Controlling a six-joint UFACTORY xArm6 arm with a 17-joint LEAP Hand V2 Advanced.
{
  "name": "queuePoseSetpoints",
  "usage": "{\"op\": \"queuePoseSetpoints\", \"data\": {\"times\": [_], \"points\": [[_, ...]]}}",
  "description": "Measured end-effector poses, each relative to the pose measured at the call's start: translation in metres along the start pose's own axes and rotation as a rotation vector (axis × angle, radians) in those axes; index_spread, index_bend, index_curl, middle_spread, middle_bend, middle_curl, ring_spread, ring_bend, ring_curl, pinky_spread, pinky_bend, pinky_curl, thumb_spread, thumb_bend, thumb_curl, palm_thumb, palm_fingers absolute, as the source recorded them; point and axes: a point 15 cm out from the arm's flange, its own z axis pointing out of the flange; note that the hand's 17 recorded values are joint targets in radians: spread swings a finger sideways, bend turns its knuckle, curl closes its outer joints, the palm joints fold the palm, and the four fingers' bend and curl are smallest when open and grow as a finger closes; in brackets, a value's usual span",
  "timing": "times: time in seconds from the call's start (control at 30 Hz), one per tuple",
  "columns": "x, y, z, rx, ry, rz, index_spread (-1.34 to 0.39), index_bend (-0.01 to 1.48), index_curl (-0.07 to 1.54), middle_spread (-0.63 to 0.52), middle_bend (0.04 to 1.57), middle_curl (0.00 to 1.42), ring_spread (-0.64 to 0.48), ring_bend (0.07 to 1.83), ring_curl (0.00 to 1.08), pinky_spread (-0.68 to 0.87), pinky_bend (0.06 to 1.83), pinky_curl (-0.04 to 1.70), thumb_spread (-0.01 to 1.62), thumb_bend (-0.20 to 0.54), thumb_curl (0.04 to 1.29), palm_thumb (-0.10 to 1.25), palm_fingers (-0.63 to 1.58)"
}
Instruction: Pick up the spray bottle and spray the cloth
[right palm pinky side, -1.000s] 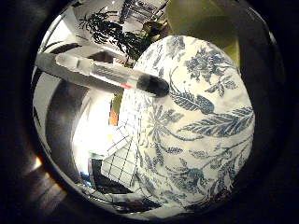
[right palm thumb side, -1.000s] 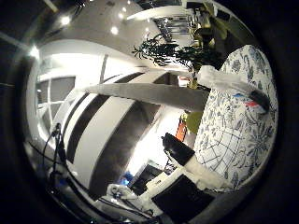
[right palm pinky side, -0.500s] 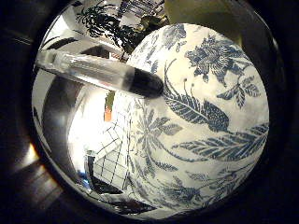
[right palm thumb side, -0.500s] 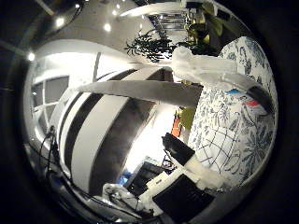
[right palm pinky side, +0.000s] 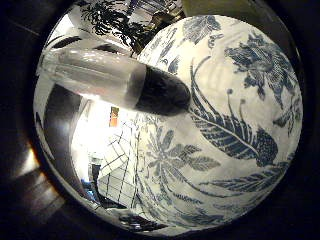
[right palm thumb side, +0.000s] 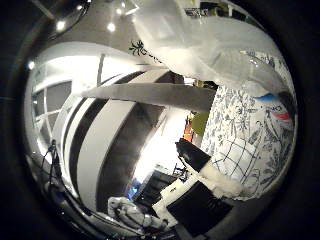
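Observation:
The spray bottle (right palm pinky side: 110, 78) has a clear body and a black end (right palm pinky side: 162, 92). It stands on a white cloth with a blue flower print (right palm pinky side: 235, 130) and fills much of the right little finger side palm view, so it is close to the palm. In the right thumb side palm view the clear bottle (right palm thumb side: 205, 45) looms large, also over the flowered cloth (right palm thumb side: 245, 135). A dark tip with a red and blue bit (right palm thumb side: 281, 110) shows at the cloth's edge. My hand is close over the bottle.
A white checked cloth (right palm pinky side: 118, 178) lies beside the flowered one. A dark leafy plant (right palm pinky side: 110, 15) stands behind. A long grey band (right palm thumb side: 140, 95) crosses the thumb side view, with dark and white equipment (right palm thumb side: 190, 195) beyond it and ceiling lights (right palm thumb side: 68, 20) above.
The bottle has grown much larger in both views. The palm has come closer to the bottle. The bottle itself has not visibly moved on the cloth.

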Motion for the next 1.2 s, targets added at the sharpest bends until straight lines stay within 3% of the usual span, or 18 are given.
{"op": "queuePoseSetpoints", "data": {"times": [0.23,0.37,0.47,0.57,0.63,0.67,0.77,0.8,0.9,1.03,1.2], "points": [[0.010,-0.005,0.024,-0.025,0.029,0.005,-0.12,0.14,0.26,0.12,0.39,0.36,0.18,0.47,0.27,0.34,0.38,0.28,0.97,-0.023,0.36,0.75,0.28],[0.016,-0.004,0.039,-0.051,0.025,0.015,-0.14,0.16,0.27,0.06,0.43,0.37,0.09,0.60,0.30,0.24,0.43,0.29,0.96,-0.023,0.37,0.77,0.44],[0.019,-0.007,0.045,-0.065,0.019,0.026,-0.18,0.18,0.28,-0.01,0.52,0.41,-0.04,0.74,0.34,0.12,0.50,0.28,0.95,-0.023,0.37,0.79,0.65],[0.027,-0.001,0.054,-0.083,0.004,0.060,-0.25,0.22,0.32,-0.08,0.63,0.46,-0.14,0.88,0.39,-0.13,0.73,0.32,0.94,-0.021,0.38,0.82,1.16],[0.027,0.002,0.060,-0.095,-0.002,0.068,-0.28,0.33,0.38,-0.11,0.72,0.50,-0.17,0.93,0.43,-0.27,0.83,0.37,0.93,-0.020,0.38,0.84,1.27],[0.027,0.003,0.062,-0.100,-0.008,0.070,-0.29,0.45,0.44,-0.12,0.79,0.53,-0.18,0.98,0.45,-0.33,0.88,0.39,0.92,-0.020,0.39,0.85,1.35],[0.025,0.006,0.068,-0.115,-0.015,0.070,-0.28,0.63,0.54,-0.13,0.93,0.57,-0.18,1.08,0.49,-0.36,0.98,0.44,0.91,-0.014,0.41,0.90,1.38],[0.024,0.009,0.071,-0.125,-0.024,0.071,-0.27,0.76,0.59,-0.13,0.99,0.59,-0.18,1.14,0.51,-0.34,1.04,0.47,0.90,-0.009,0.43,0.94,1.40],[0.015,0.010,0.079,-0.157,-0.049,0.053,-0.24,0.93,0.66,-0.11,1.12,0.62,-0.17,1.26,0.55,-0.29,1.16,0.55,0.87,-0.012,0.47,1.00,1.34],[0.001,0.010,0.080,-0.181,-0.093,0.038,-0.20,1.07,0.70,-0.10,1.24,0.64,-0.17,1.36,0.58,-0.23,1.26,0.65,0.86,-0.013,0.51,1.06,1.25],[-0.022,0.009,0.078,-0.208,-0.132,0.020,-0.18,1.14,0.71,-0.08,1.30,0.63,-0.16,1.43,0.61,-0.19,1.28,0.75,0.89,-0.011,0.56,1.11,1.21]]}}
